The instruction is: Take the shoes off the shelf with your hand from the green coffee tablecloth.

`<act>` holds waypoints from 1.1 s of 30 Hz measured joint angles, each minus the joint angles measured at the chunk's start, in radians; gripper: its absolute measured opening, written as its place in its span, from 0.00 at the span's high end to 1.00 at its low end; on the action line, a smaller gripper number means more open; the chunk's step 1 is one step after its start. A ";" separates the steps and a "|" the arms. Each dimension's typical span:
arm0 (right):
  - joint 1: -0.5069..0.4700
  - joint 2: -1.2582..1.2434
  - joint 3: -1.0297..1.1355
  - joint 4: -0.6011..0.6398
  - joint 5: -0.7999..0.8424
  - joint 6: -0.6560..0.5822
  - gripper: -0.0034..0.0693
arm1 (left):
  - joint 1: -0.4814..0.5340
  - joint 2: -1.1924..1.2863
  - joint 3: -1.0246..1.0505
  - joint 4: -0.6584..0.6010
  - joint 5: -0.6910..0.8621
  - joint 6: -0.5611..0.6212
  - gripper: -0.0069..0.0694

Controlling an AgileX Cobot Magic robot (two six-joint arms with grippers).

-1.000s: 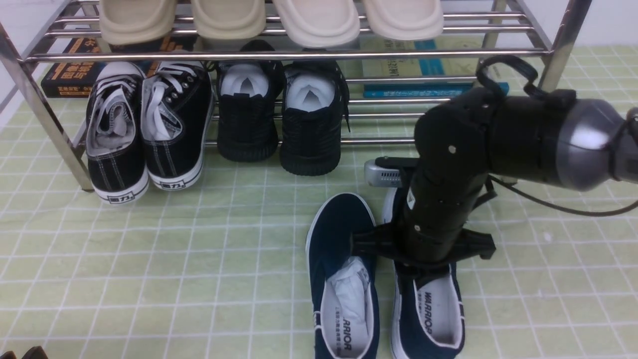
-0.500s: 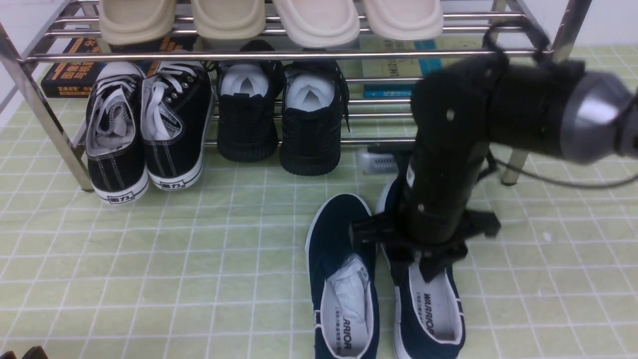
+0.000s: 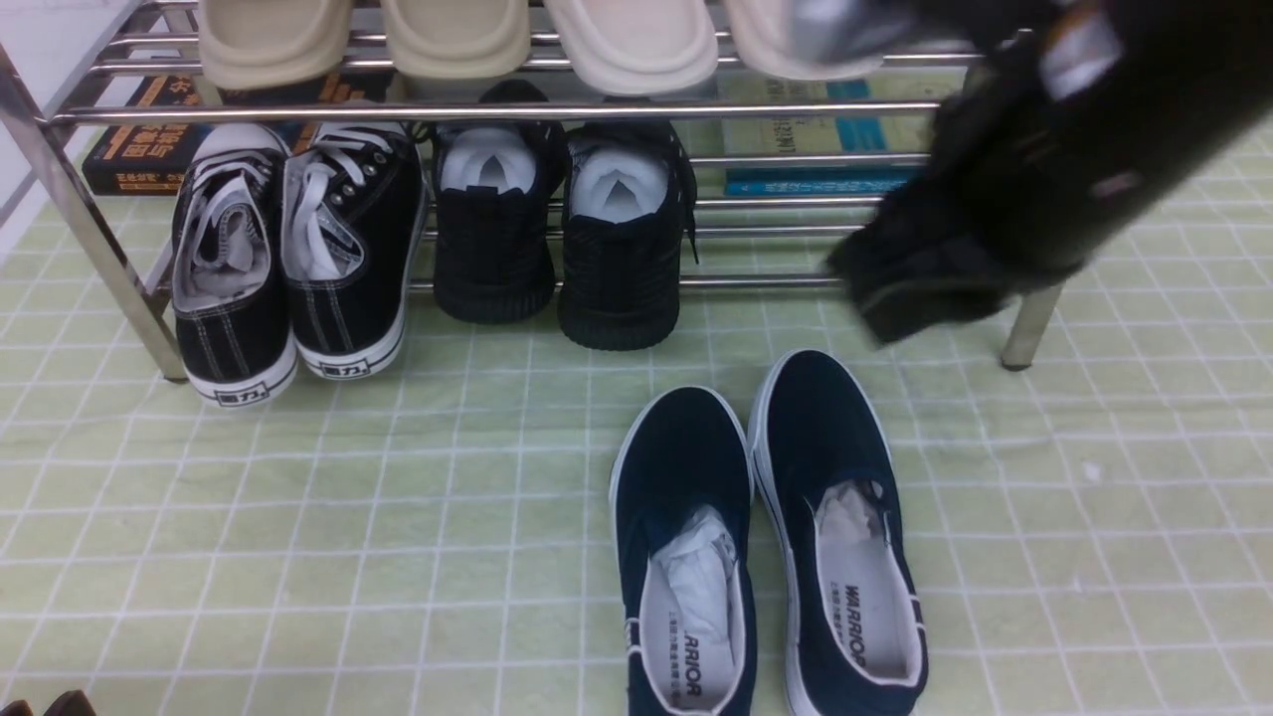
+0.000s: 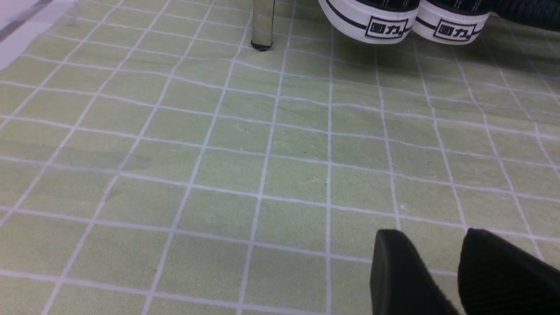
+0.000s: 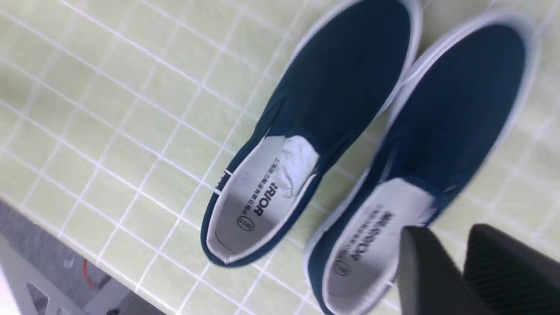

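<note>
- At the near left corner of the front view, dark tips of my left hand show; its fingers are parted and released, with only tablecloth visible between them.
- Pale green tablecloth, crossed by thin white lines, spreads beneath the scene from left to right.
- The shiny metal shelf stands on it at the far side, its bars running behind the footwear.
- On the shelf's lower tier, at left, sit black sneakers with white laces, heels toward me; dark books with orange lettering lie behind them.
- Beside them are all-black textured shoes with pale linings, heels also toward me.
- Four cream clogs line the upper tier, the rightmost partly hidden by my blurred right arm.
- The task's navy slip-on shoes lie upright on the cloth in front of the shelf, off its bars. Their toes point toward it and meet at the sides, while their heels stand apart. White insoles show inside, with crumpled white paper in the left shoe.
- Farther right, pale and blue books show behind the shelf's bars.
- My right hand is above the cloth, released, fingers slightly apart, grasping nothing.
</note>
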 joint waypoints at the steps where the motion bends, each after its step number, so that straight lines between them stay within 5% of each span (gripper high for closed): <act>1: 0.000 -0.008 0.000 -0.001 0.001 -0.001 0.79 | 0.000 0.000 0.000 0.000 0.000 0.000 0.59; 6: 0.000 -0.228 0.038 -0.008 0.006 -0.016 0.96 | 0.000 0.000 0.000 0.000 0.000 0.000 0.59; 14: 0.000 -0.543 0.355 -0.071 -0.023 -0.019 0.97 | 0.000 0.000 0.000 0.000 0.000 0.000 0.59; 24: 0.000 -0.880 1.058 -0.066 -0.860 -0.019 0.97 | 0.000 0.000 0.000 0.000 0.000 0.000 0.59; 29: 0.000 -0.919 1.237 -0.066 -1.131 -0.019 0.97 | 0.000 0.000 0.000 0.000 0.000 0.000 0.59; 33: 0.000 -0.919 1.304 -0.083 -1.189 -0.021 0.96 | 0.000 0.000 0.000 0.000 0.000 0.000 0.59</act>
